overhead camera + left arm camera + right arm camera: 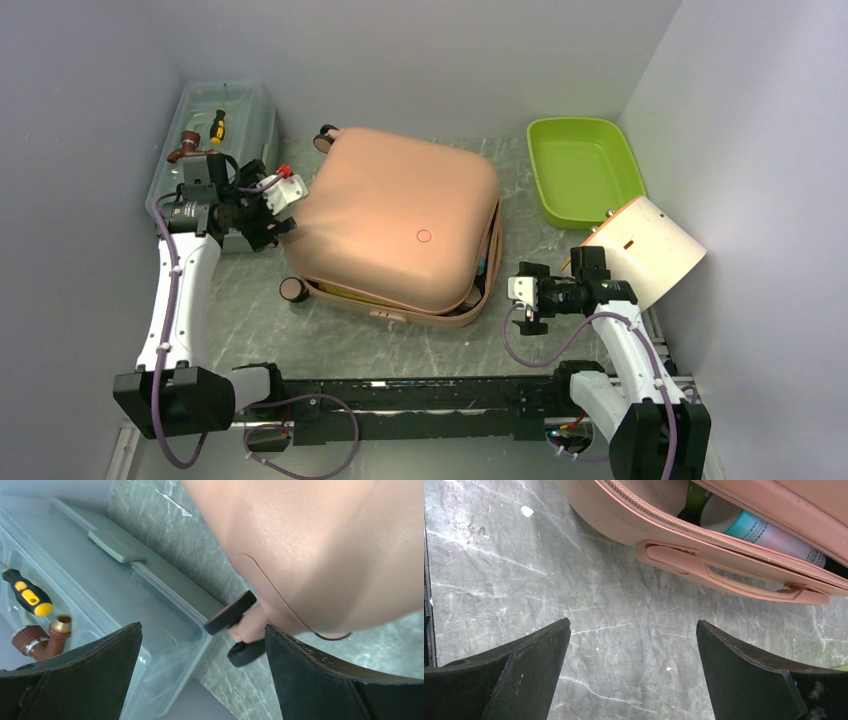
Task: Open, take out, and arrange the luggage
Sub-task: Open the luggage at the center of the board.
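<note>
Salmon-pink luggage lies flat mid-table, lid slightly ajar.

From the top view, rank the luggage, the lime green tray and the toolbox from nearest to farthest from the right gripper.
1. The luggage, just left of the right gripper.
2. The lime green tray, farther back on the right.
3. The toolbox, at the far back left.

A grey, white-veined, marble-look worktop sits boxed in on three sides by a plain pale back wall, a left wall and a right wall, all under soft, even light that throws only faint shadows.
</note>
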Motion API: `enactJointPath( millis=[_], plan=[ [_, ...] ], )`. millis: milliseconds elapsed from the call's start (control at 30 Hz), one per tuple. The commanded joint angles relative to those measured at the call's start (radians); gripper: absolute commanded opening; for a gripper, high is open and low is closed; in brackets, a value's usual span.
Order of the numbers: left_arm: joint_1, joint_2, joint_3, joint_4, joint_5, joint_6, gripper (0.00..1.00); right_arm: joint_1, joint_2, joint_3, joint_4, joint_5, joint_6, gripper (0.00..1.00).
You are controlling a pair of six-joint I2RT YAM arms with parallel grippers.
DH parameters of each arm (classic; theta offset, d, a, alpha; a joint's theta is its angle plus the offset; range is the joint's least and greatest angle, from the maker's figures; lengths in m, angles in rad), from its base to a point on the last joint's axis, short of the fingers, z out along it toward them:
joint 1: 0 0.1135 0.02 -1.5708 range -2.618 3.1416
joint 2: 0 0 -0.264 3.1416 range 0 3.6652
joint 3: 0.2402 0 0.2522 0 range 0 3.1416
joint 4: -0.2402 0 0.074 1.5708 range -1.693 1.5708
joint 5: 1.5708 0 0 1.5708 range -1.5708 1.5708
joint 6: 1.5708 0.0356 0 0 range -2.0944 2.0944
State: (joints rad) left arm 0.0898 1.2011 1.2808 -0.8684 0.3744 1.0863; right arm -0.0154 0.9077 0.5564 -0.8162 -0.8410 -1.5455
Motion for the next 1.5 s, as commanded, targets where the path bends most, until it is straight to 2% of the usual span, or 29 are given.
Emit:
enactJointPath(
  millis=[0,133,333,667,767,867,1100,1133,1200,1233,1367,1467],
  plan=[
    [0.020,-0.059,0.055,-0.161,0.115,-0.006,0.99,-0.015,-0.015,0.037,-0.028,-0.068,-0.050,1.00],
    [0.033,-0.075,0.078,-0.192,0.105,0.025,1.00,-0.022,-0.018,0.039,-0.041,-0.077,-0.062,1.00],
    [0.032,0.010,0.026,-0.262,0.078,0.081,0.99,-0.032,-0.027,0.039,-0.054,-0.089,-0.077,1.00],
    [0.033,0.057,-0.070,-0.146,0.007,0.064,0.97,-0.058,-0.023,0.041,-0.082,-0.115,-0.102,1.00],
    [0.033,0.058,-0.092,-0.118,0.014,0.059,0.93,-0.060,-0.014,0.046,-0.086,-0.118,-0.102,1.00],
    [0.031,0.058,-0.093,-0.123,0.053,0.051,0.82,-0.060,-0.010,0.046,-0.085,-0.118,-0.101,1.00],
    [0.030,0.033,-0.032,-0.171,0.211,-0.007,0.49,-0.060,-0.014,0.043,-0.061,-0.119,-0.077,1.00],
    [0.029,0.026,-0.024,-0.174,0.231,-0.016,0.42,-0.060,-0.016,0.043,-0.058,-0.120,-0.073,1.00],
    [0.019,0.008,-0.013,-0.165,0.257,-0.048,0.07,-0.060,-0.020,0.042,-0.050,-0.119,-0.066,1.00],
    [0.011,0.001,-0.011,-0.154,0.263,-0.070,0.01,-0.060,-0.022,0.041,-0.045,-0.118,-0.062,1.00],
    [-0.074,-0.020,-0.017,-0.140,0.241,-0.115,0.00,-0.060,-0.039,0.037,-0.010,-0.113,-0.027,1.00],
    [-0.197,-0.028,-0.038,-0.119,0.165,-0.161,0.00,-0.060,-0.051,0.030,0.002,-0.114,-0.017,1.00]
  ],
)
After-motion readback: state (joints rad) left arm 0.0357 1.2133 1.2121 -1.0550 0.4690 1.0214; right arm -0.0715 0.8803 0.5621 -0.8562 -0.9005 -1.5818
